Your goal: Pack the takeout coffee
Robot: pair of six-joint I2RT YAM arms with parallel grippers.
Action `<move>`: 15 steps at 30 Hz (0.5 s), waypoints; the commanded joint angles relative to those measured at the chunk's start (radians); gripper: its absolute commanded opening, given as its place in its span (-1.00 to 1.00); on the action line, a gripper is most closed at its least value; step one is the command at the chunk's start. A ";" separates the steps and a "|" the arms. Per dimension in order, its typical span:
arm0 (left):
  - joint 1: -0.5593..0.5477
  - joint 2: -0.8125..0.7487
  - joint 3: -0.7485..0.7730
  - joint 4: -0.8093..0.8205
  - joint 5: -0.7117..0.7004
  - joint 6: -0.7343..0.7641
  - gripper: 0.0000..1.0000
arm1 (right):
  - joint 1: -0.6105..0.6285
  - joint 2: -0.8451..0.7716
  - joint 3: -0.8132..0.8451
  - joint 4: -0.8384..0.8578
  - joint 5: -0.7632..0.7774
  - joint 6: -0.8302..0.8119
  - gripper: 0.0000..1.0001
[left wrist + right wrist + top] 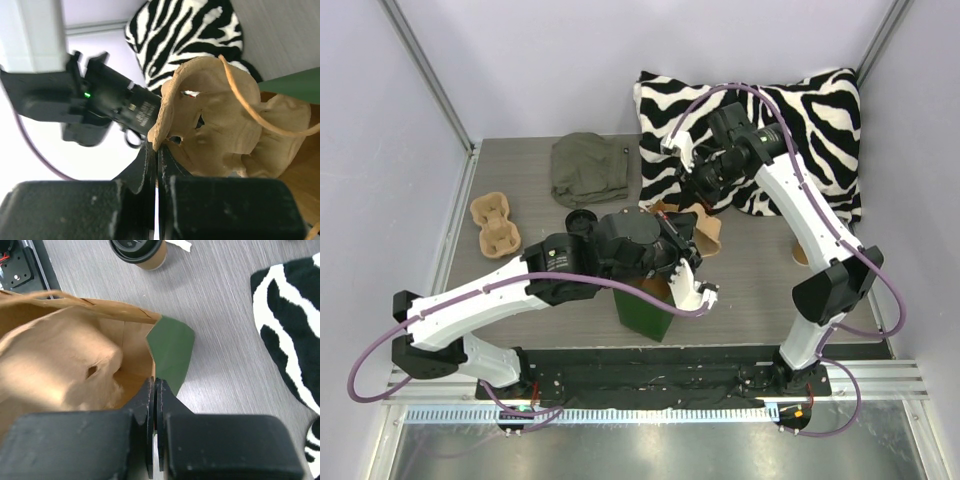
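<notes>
The takeout coffee (139, 250), a tan cup with a black lid, stands on the table beyond the bag; in the top view its lid (582, 222) peeks out beside my left arm. The green bag (645, 310) stands open at the middle front. My right gripper (155, 384) is shut on the bag's rim by a folded green flap (172, 347), and it also shows in the top view (696, 196). My left gripper (157, 150) is shut on the edge of a tan pulp cup tray (220, 130), which is held up at the bag's mouth (55, 365).
A second pulp tray (495, 222) lies at the left. An olive cloth (588, 168) lies at the back middle. A zebra pillow (800, 120) fills the back right corner. Something tan (801, 253) shows behind my right arm. Walls close in on three sides.
</notes>
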 commanded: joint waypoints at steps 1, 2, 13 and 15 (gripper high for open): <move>0.041 -0.054 -0.063 0.010 -0.018 -0.126 -1.00 | 0.009 -0.109 -0.042 0.047 -0.084 -0.074 -0.98; 0.052 -0.063 -0.077 0.022 -0.010 -0.169 -1.00 | 0.008 -0.123 -0.054 0.055 -0.098 -0.085 -0.98; 0.076 -0.112 -0.183 0.111 -0.024 -0.462 -1.00 | 0.009 -0.214 -0.119 0.138 -0.161 -0.180 -0.98; 0.075 -0.126 -0.198 0.116 -0.024 -0.449 -1.00 | 0.009 -0.217 -0.116 0.133 -0.158 -0.202 -0.98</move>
